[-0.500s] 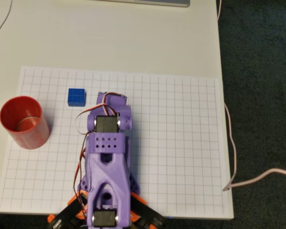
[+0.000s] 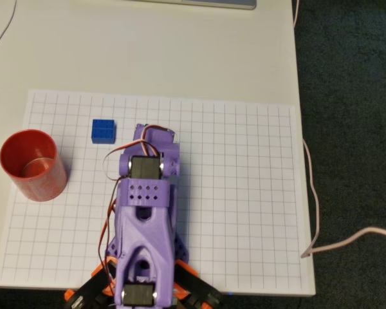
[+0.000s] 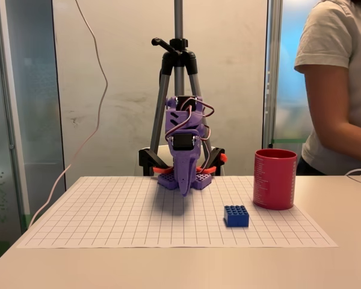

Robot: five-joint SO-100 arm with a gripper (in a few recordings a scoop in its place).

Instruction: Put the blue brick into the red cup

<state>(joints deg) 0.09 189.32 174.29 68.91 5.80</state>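
Overhead view: the blue brick (image 2: 103, 130) is seen as a small bright-blue block with studs on top, lying flat on the gridded sheet (image 2: 244, 193), to the right of the red cup (image 2: 32, 165) and well apart from it. The cup is seen upright with its mouth open and a pale bottom inside. The purple arm (image 2: 145, 219) is stretched over the sheet, its tip just right of the brick without touching it.

From the fixed view the brick (image 3: 236, 215) is shown in front of the cup (image 3: 275, 179), and the cup's printed red wall is made plain. The gripper (image 3: 185, 188) is pointed down above the sheet; whether the fingers are spread or pressed together cannot be told. A tripod (image 3: 178, 72) behind the arm and a person (image 3: 337, 90) beside the bench (image 3: 168, 265) are also shown there.

The bench is pale; dark carpet (image 2: 354, 129) lies beside it.
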